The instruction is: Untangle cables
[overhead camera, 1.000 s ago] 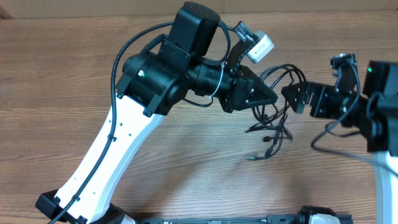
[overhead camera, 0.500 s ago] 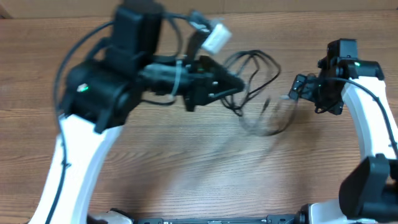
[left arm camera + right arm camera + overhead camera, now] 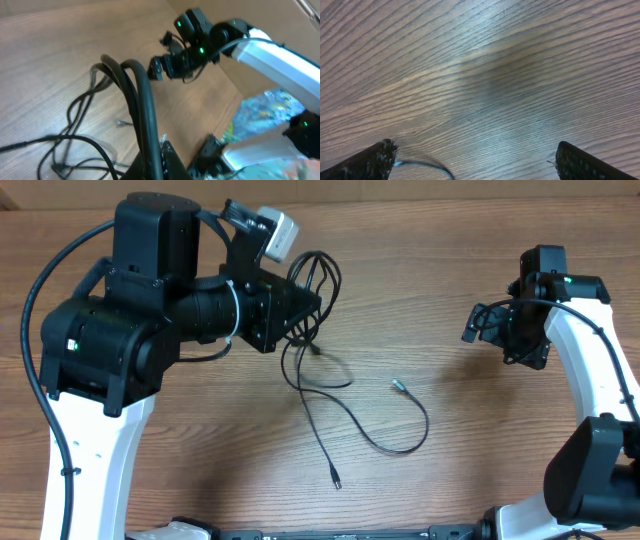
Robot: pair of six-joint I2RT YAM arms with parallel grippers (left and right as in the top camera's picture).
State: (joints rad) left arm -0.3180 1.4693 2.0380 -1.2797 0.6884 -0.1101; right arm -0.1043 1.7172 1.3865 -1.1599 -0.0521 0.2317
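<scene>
Cables [image 3: 145,105] hang bunched, clamped in the left gripper [image 3: 305,305], one loose strand trailing rightward across the table [image 3: 500,460] toward the right gripper [image 3: 478,328], which hovers wide, empty and well apart.

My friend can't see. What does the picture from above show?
The left gripper is shut on a bunch of thin black cables, with loose strands trailing across the wooden table. The right gripper is open, away from them.

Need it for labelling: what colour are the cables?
The cables are black; the overhead view shows it best.
</scene>
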